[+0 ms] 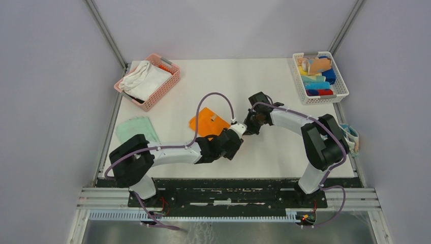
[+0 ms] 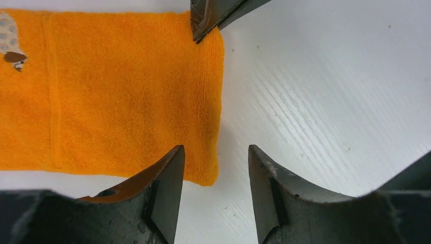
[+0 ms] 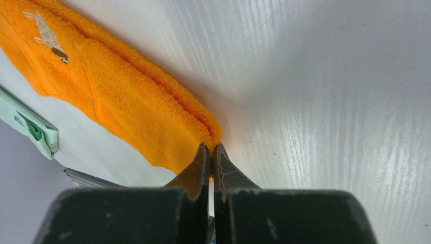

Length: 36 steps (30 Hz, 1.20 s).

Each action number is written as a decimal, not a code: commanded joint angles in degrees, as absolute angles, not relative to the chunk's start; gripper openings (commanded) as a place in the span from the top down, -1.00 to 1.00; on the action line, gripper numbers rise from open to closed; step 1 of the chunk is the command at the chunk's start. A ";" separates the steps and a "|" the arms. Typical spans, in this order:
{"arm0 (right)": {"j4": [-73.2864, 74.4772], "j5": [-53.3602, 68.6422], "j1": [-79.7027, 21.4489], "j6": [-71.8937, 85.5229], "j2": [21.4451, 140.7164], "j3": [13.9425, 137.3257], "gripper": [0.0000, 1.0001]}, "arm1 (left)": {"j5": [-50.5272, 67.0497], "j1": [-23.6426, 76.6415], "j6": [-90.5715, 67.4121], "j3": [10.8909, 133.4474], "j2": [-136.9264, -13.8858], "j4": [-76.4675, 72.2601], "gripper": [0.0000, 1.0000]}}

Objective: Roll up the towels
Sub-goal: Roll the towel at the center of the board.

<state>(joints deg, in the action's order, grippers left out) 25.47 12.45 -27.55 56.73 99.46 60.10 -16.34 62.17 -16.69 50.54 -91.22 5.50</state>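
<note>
An orange towel (image 1: 206,122) lies flat on the white table, folded double, with a small patch near one end (image 2: 9,43). My right gripper (image 3: 211,147) is shut on the far right corner of the orange towel (image 3: 137,112), pinching its folded edge. My left gripper (image 2: 216,152) hangs open just above the near right corner of the orange towel (image 2: 112,91); nothing sits between its fingers. In the top view both grippers (image 1: 238,132) (image 1: 251,124) meet at the towel's right edge. A mint green towel (image 1: 134,128) lies flat at the left.
A pink mesh basket (image 1: 170,84) with a white cloth stands at the back left. A white basket (image 1: 339,86) with several rolled cloths stands at the back right. A white and teal cloth (image 1: 350,136) lies at the table's right edge.
</note>
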 commanded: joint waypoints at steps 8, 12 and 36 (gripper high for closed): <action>28.93 16.34 -24.45 57.14 98.97 62.90 1.00 | -41.92 72.30 -8.29 58.83 -102.14 5.12 -0.13; 28.36 17.23 -24.18 57.29 99.46 62.58 0.99 | -46.16 74.73 -7.65 61.36 -105.66 5.68 -0.11; 26.71 18.37 -22.24 56.49 98.24 61.56 0.89 | -52.25 75.26 -12.74 65.51 -111.81 13.83 0.78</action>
